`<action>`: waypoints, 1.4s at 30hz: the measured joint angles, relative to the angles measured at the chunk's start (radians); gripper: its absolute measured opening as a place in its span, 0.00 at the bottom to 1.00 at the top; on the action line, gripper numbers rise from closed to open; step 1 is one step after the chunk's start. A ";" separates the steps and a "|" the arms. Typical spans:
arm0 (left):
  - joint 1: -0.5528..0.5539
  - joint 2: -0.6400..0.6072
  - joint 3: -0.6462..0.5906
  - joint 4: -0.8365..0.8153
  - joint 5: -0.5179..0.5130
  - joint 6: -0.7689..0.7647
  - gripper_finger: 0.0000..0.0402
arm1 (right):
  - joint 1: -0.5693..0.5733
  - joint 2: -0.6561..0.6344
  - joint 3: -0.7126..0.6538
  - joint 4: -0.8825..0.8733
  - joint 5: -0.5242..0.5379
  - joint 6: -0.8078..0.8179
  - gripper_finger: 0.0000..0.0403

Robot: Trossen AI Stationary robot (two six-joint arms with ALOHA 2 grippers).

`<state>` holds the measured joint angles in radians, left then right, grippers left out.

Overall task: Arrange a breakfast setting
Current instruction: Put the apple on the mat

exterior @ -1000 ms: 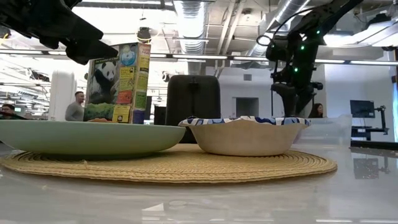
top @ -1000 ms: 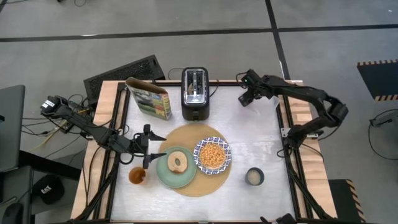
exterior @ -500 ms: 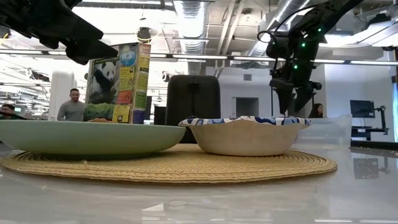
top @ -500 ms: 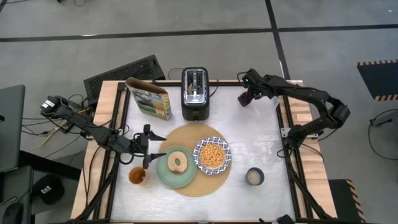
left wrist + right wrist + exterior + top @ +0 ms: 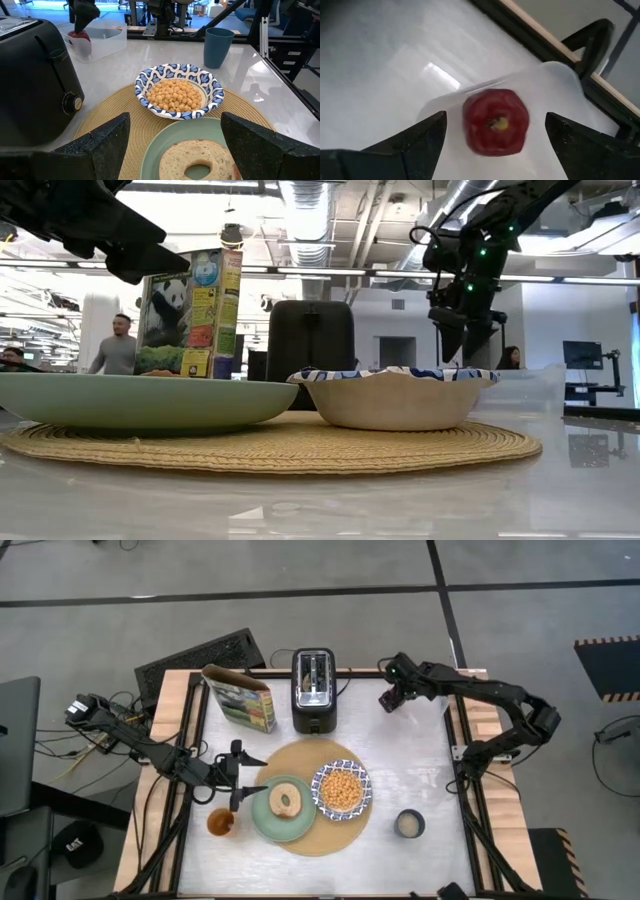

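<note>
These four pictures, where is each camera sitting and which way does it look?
High view: above the table, looking straight down; both arms show, left gripper beside the plate, right gripper at the far corner.
Low view: at tabletop height, looking level across the mat into the room; arms enter from above.
Left wrist view: on the left arm, facing the bowl; its open fingers show.
Right wrist view: on the right arm, looking down on the apple in a clear tub; open fingers show.
Shared: bowl, toaster.

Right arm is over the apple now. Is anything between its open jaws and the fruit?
Nothing visible. The right gripper looks straight down on the red apple, which sits alone in a clear container, jaws open to either side of it.
</note>
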<state>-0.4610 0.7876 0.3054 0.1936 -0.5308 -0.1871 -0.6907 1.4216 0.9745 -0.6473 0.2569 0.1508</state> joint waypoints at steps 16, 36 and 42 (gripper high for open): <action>0.000 0.000 0.000 0.000 0.000 0.000 0.73 | -0.037 0.150 0.000 -0.019 -0.035 0.000 0.89; 0.000 0.000 0.000 0.000 0.000 0.000 0.73 | 0.146 -0.141 0.093 -0.131 0.002 0.019 0.66; 0.000 0.000 0.000 0.000 0.000 0.000 0.73 | 0.371 -0.172 0.112 -0.027 0.002 0.036 0.66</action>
<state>-0.4613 0.7876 0.3054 0.1936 -0.5304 -0.1875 -0.3195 1.2498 1.0863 -0.6747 0.2592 0.1864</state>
